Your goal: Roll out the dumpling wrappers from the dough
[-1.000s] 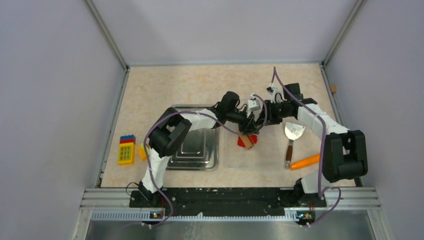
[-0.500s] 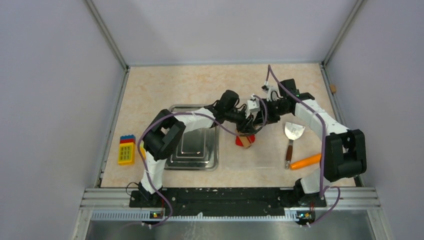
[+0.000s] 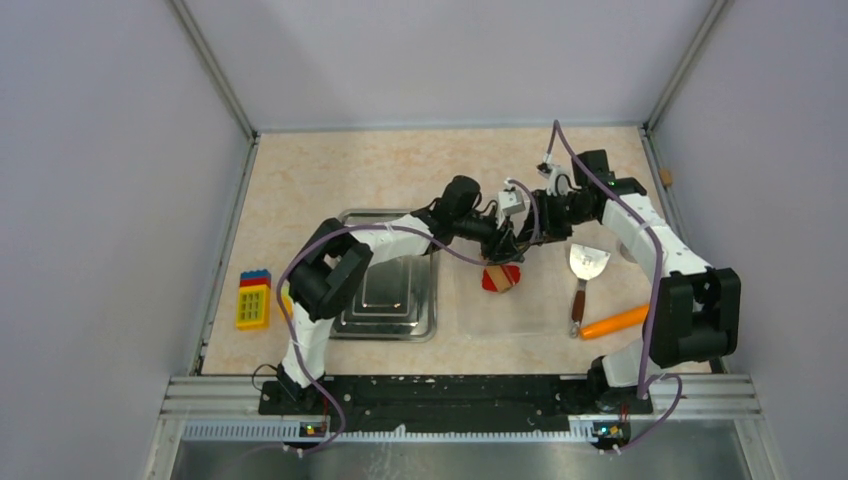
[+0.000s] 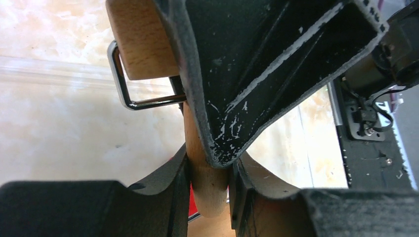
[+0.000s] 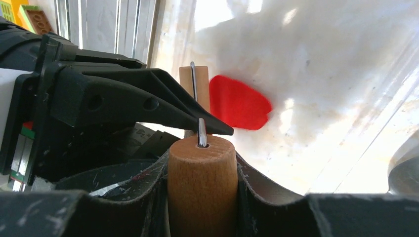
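A: Count?
B: One red dough point(image 3: 497, 275) piece on the clear mat point(image 3: 520, 315), mid-surface point(image 3: 400, 175), under the one roller point(image 5: 200, 182). One tray point(image 3: 395, 300), one spatula point(image 3: 585, 270), one carrot point(image 3: 610, 323).
A: Fingers?
B: Left fingers point(image 4: 168, 182) and right fingers point(image 5: 267, 202) both pinch the roller's wood.
A: Room?
B: Tray left, spatula right. Far side open.

pale lilac walls point(image 3: 100, 200) enclosed counter point(image 3: 350, 170) on three sides. counter was beige, marble-patterned. metal rails point(image 3: 212, 60) ran up both far corners. light was even, bright.
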`<action>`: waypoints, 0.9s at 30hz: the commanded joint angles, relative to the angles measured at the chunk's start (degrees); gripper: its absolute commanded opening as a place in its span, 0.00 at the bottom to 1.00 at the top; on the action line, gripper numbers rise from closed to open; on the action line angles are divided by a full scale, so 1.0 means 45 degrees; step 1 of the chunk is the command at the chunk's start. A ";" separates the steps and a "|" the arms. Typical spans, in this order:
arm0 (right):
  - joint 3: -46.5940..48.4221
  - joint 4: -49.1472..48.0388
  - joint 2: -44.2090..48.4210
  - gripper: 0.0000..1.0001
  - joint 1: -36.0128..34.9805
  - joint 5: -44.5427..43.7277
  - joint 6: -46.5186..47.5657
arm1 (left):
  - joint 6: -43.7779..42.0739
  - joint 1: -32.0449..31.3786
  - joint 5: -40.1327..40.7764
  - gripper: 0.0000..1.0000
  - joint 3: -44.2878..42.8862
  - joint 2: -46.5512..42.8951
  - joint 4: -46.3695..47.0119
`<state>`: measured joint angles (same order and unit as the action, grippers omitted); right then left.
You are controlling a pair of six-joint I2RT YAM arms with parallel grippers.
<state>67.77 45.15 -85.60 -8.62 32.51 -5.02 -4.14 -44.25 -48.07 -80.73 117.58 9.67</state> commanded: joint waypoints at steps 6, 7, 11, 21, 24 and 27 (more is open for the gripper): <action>0.0691 0.1214 0.0326 0.00 0.0220 -0.0189 0.0461 | 0.0578 0.0037 -0.0166 0.00 0.0903 -0.1499 0.2177; 0.0779 0.1198 0.0331 0.00 0.0146 -0.0467 0.0510 | 0.0411 0.0030 -0.0136 0.00 0.0754 -0.1414 0.1917; 0.0879 0.1068 0.0066 0.00 0.0106 -0.1733 0.0941 | -0.0161 0.0029 0.0172 0.00 0.0298 -0.0711 0.1533; 0.0263 -0.0106 -0.0579 0.00 0.0003 -0.2677 0.1037 | -0.0574 -0.0086 0.1049 0.00 -0.0356 0.1186 0.2307; 0.0000 -0.0329 -0.0853 0.00 -0.0327 -0.3004 0.1330 | -0.0526 -0.0137 0.1173 0.00 -0.0019 0.1628 0.2794; -0.0109 -0.0390 -0.1146 0.00 -0.0569 -0.3488 0.1432 | -0.0340 -0.0214 0.1275 0.00 0.0389 0.1991 0.3323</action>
<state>68.29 43.57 -88.92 -9.61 24.77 -1.61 -4.43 -45.15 -44.93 -80.79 123.98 21.43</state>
